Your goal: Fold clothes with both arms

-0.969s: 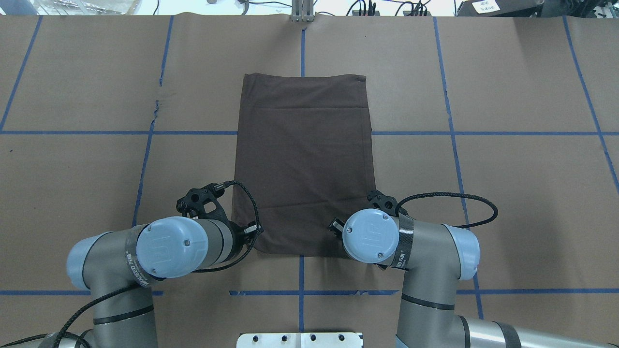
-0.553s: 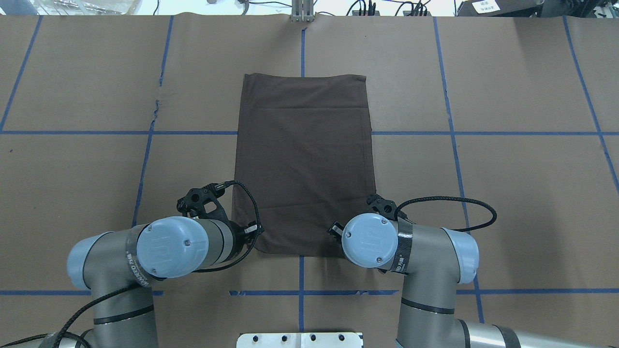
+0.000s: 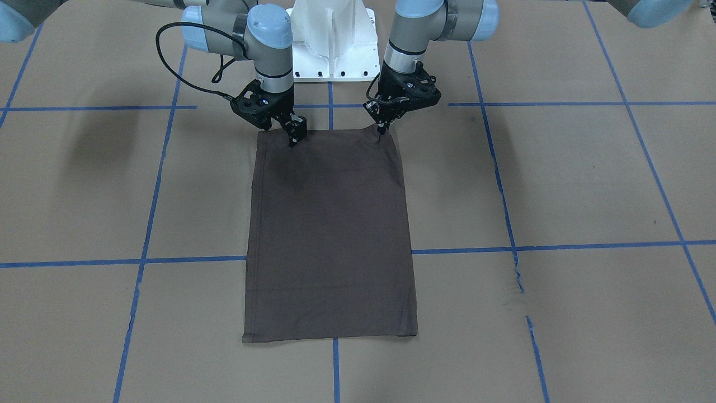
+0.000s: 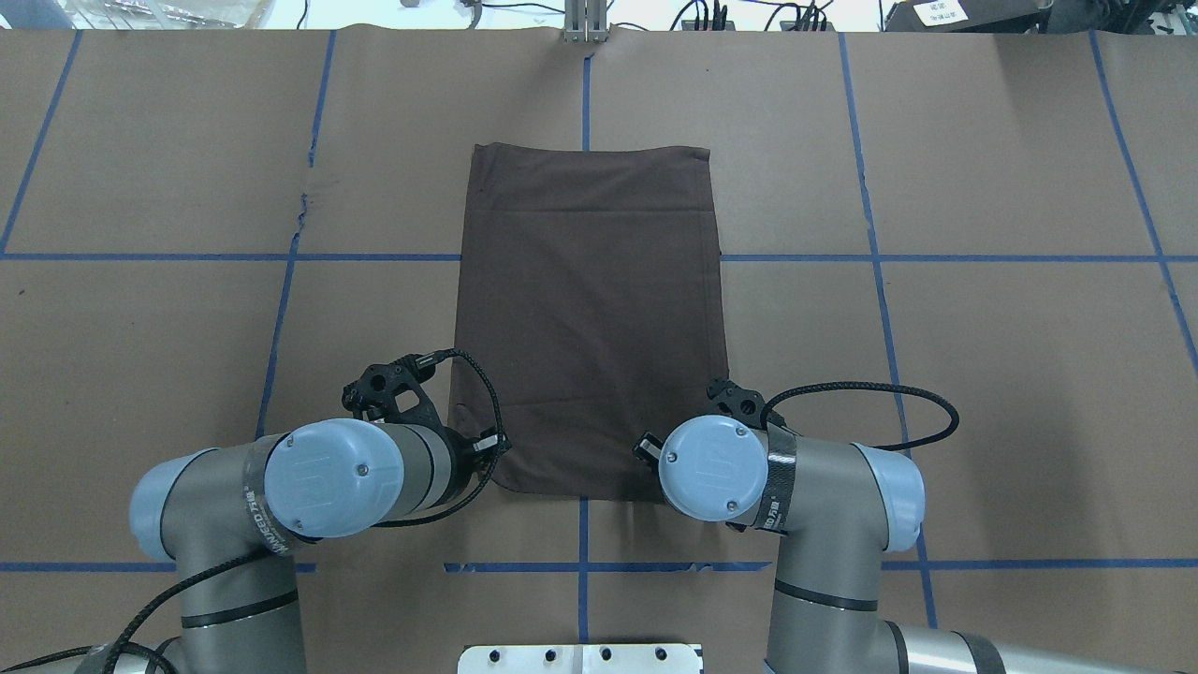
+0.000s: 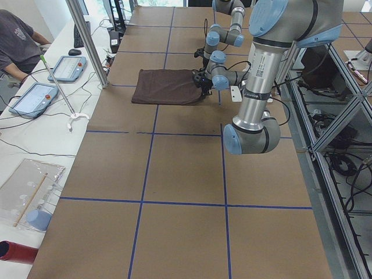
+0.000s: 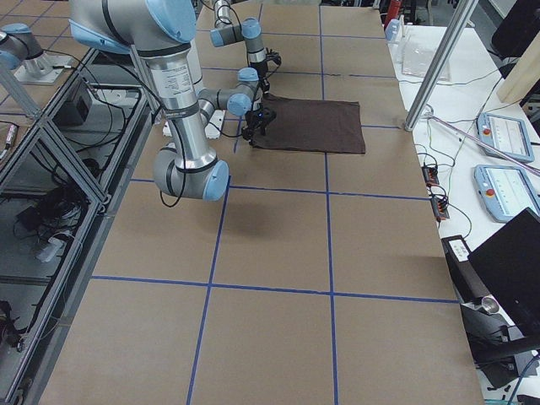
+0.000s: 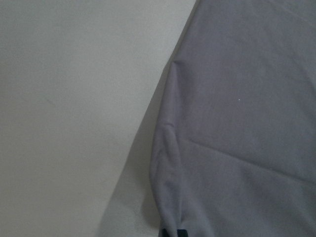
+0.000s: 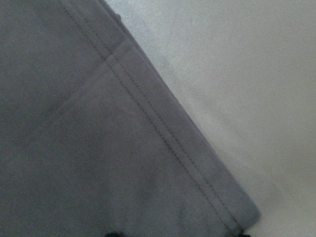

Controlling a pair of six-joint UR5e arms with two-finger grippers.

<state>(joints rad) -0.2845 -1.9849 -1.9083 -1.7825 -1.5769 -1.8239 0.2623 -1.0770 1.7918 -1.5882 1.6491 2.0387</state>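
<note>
One shirt: dark brown, folded to a long plain rectangle. It lies flat at the middle of the table, long sides running away from the robot.
Shirt, near edge: the short end nearest the base, with both grippers on it. In the right wrist view a stitched hem runs to its corner.
Left gripper: points down at the shirt's near corner on the robot's left. Fingertips are together, pinching the cloth, which puckers and rises slightly toward them.
Right gripper: points down at the near edge, a little inward of the other corner. In its wrist view two dark tips show apart at the lower border, with hemmed cloth between them.
Table: brown paper cover, crossed by blue tape in a grid.
Base: white, between the arms.
Person: at a side bench in the left view, well apart from the shirt.
</note>
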